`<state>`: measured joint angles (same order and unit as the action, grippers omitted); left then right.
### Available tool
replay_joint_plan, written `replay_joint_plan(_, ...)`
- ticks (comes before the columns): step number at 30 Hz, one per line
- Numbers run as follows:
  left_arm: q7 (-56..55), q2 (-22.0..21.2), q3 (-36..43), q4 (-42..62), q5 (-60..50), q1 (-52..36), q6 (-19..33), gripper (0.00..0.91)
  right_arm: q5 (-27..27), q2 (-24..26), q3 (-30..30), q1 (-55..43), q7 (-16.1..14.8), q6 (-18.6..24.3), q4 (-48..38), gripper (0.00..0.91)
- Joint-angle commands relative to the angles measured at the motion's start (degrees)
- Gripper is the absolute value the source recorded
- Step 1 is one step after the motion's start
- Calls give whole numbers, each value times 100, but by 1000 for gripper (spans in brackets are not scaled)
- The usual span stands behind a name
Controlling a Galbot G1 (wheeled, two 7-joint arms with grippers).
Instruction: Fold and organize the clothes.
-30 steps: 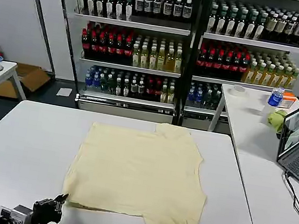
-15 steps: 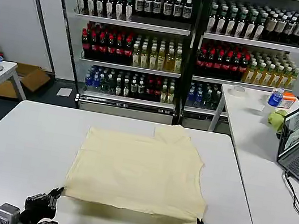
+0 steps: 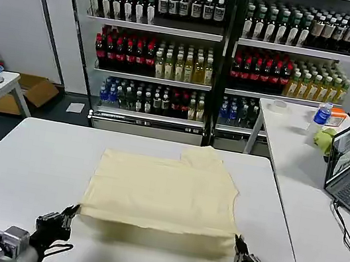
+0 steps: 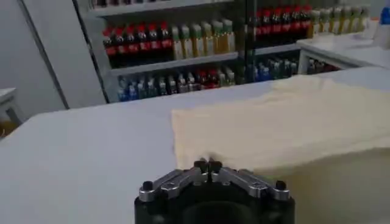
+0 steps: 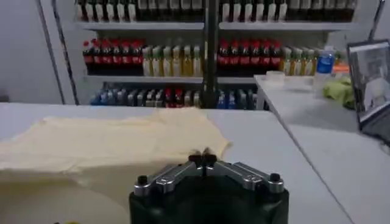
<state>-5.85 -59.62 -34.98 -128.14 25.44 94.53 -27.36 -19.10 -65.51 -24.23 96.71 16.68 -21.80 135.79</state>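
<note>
A pale yellow, plain, thin-fabric short-sleeved T-shirt (image 3: pixel 163 193) lies in the centre of the white rectangular table (image 3: pixel 21 166), its near hem lifted off the surface and not yet folded over. At the lower left of the head frame, the left gripper (image 3: pixel 71 211) has its fingers pressed together on the shirt's near left corner. At the lower right, the right gripper (image 3: pixel 238 242) pinches the near right corner the same way. Each wrist camera shows black fingertips (image 4: pixel 207 165) closed tight against cream cloth (image 5: pixel 91 146). Stocked drink shelves (image 3: pixel 222 51) fill the top of the frame.
</note>
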Motion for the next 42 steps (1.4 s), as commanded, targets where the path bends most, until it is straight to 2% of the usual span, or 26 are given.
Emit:
replay_joint_plan(1, -9, 50, 270, 445, 7, -578, 266, 10, -208, 173, -25, -633, 20, 13, -311, 0)
replay_joint_plan(14, 56, 57, 889, 1418, -510, -1421, 120, 10, -367, 589, 497, -1923, -115, -262, -1185, 0)
replay_joint_plan(30, 33, -40, 1272, 1856, -666, -1873, 92, 10, -106, 382, 892, -2405, -192, -325, -1910, 0)
replay_joint_plan(31, 28, -50, 1288, 1860, -665, -1877, 96, 10, -116, 344, 929, -2412, -200, -283, -1943, 907)
replay_joint_plan(32, 21, -54, 1296, 1870, -666, -1882, 98, 30, -113, 319, 945, -2417, -208, -266, -1971, 907)
replay_joint_plan(33, 13, -66, 1304, 1876, -666, -1885, 98, 81, -107, 302, 956, -2419, -209, -258, -1992, 907)
replay_joint_plan(34, 7, -76, 1311, 1880, -666, -1886, 98, 393, -96, 286, 966, -2423, -208, -254, -2007, 907)
replay_joint_plan(35, 2, -83, 1315, 1884, -665, -1887, 97, 766, -68, 245, 985, -2421, -190, -278, -2043, 907)
replay_joint_plan(36, -3, -86, 1319, 1886, -666, -1887, 98, 877, -60, 238, 989, -2420, -190, -293, -2048, 907)
replay_joint_plan(37, -18, -91, 1321, 1883, -666, -1881, 93, 907, 0, 217, 1001, -2398, -201, -287, -2062, 907)
replay_joint_plan(42, -74, -86, 1234, 1759, -625, -1754, 89, 907, 98, 163, 942, -2238, -195, -197, -1959, 907)
